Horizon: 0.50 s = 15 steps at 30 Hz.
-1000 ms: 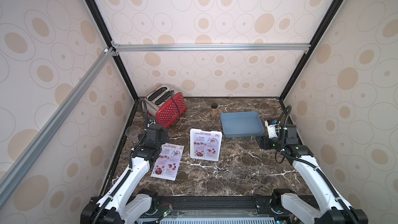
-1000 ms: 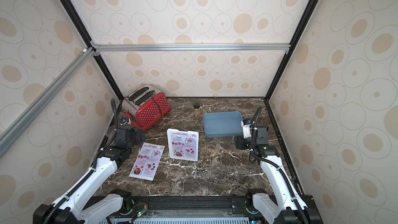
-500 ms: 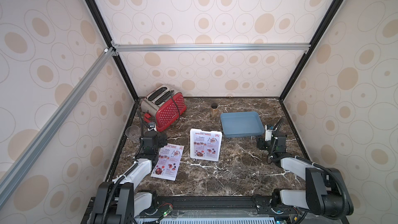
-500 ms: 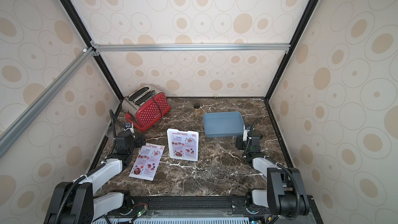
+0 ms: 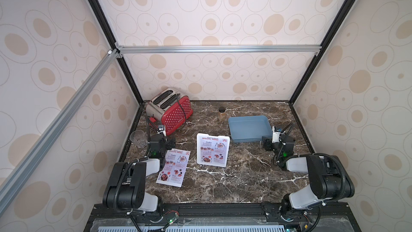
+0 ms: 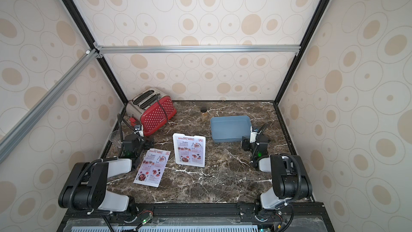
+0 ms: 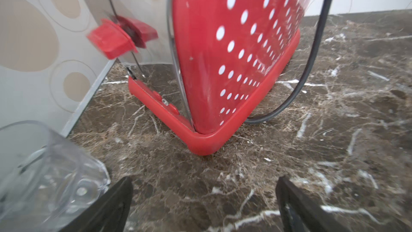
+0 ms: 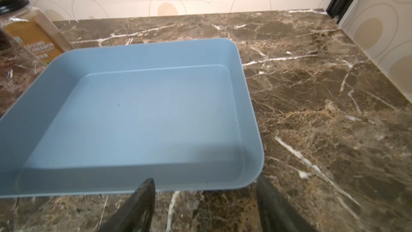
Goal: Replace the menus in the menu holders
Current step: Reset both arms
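Observation:
A clear menu holder (image 5: pixel 209 164) stands upright mid-table with one menu (image 5: pixel 213 150) inside it; both top views show it (image 6: pixel 189 149). A second menu (image 5: pixel 174 167) lies flat on the marble to its left. My left gripper (image 5: pixel 165 140) sits low just behind that flat sheet, facing the toaster, open and holding nothing (image 7: pixel 204 186). At the right, my right gripper (image 5: pixel 270 143) rests low by the blue tray's near right corner, open and holding nothing (image 8: pixel 205 183). Neither wrist view shows a menu.
A red dotted toaster (image 5: pixel 172 113) with its black cord stands back left, and a clear glass (image 5: pixel 138 138) stands beside my left gripper. The blue-grey tray (image 5: pixel 247 140) lies back right with a cinnamon jar (image 5: pixel 221 113) behind it. Walls enclose three sides.
Both arms have folded up at the elbows, while the grippers stay low over the table. The right jaws have opened a little wider. Menus and holder have not moved.

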### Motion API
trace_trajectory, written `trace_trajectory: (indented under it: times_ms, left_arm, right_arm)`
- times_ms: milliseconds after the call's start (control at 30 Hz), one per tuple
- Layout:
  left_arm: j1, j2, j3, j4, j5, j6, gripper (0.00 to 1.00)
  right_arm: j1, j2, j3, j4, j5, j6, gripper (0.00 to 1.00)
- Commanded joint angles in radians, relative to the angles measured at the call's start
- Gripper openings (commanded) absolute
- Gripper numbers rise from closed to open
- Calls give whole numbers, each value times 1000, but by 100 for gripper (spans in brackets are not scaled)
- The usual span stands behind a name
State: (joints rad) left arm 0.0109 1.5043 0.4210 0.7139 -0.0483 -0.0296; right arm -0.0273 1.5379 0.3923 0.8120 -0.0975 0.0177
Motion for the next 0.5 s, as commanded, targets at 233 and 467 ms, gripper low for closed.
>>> trace_trajectory:
  times_ms: [233, 467]
  left_arm:
    - [28, 38, 4, 132, -109, -29, 99]
    - [-49, 40, -22, 186, -368, -33, 99]
  right_arm:
    - [14, 3, 19, 7, 35, -7, 81]
    - [15, -1, 20, -4, 39, -7, 83]
